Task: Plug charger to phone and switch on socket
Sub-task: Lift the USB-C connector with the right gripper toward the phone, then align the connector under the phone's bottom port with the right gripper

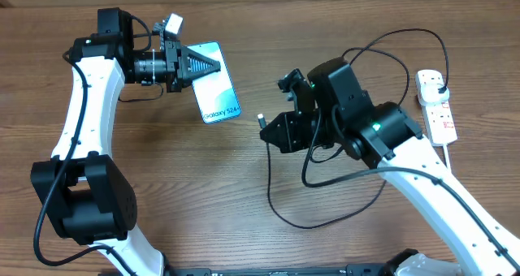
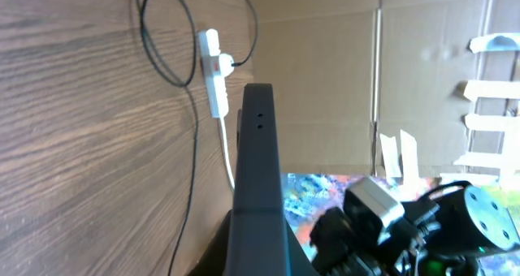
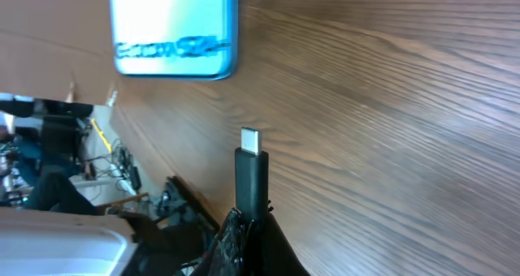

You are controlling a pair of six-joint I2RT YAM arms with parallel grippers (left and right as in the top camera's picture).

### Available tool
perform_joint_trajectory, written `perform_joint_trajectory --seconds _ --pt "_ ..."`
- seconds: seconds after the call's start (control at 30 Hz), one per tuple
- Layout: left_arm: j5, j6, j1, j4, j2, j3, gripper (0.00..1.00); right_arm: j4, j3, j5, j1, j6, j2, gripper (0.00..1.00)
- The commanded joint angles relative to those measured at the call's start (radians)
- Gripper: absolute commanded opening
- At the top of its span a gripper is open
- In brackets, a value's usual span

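The right jaws pinch the thin black charger cable [image 3: 252,178] by its light, stiff connector, behind the silver tip: a sound hold. Beyond, the left jaws clamp the slim, probably slippery blue-screened smartphone [image 1: 218,89], tilted. Farthest lies the white plastic power strip [image 1: 437,105].

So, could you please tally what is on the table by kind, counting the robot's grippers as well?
phone: 1
charger cable: 1
power strip: 1
grippers: 2, the left gripper and the right gripper
Total: 5
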Motion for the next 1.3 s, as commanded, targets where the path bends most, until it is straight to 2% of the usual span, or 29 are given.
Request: perform_joint_trajectory --seconds 0.0,0.1,0.23,0.43,0.83,1.27 --pt "0.145 0.025 -0.007 0.039 -0.011 0.014 0.04 0.035 0.001 -0.005 0.045 0.074 -0.039 0.04" --pt "0.215 -0.002 -0.007 0.09 -0.011 0.014 0.04 0.075 0.0 -0.005 0.077 0.103 -0.037 0.04" --pt "0.219 -0.116 -0.007 0.134 -0.011 0.014 0.04 0.138 0.001 -0.004 0.105 0.125 -0.037 0.04" --pt "0.248 -0.203 -0.007 0.153 -0.011 0.014 0.04 0.164 0.001 0.003 0.106 0.135 -0.029 0.04" --pt "0.247 -0.252 -0.007 0.154 -0.011 0.014 0.04 0.209 0.001 0.027 0.106 0.158 -0.008 0.04" --pt "0.197 -0.253 -0.007 0.169 -0.011 0.014 0.04 0.209 0.001 0.037 0.106 0.211 0.013 0.04"
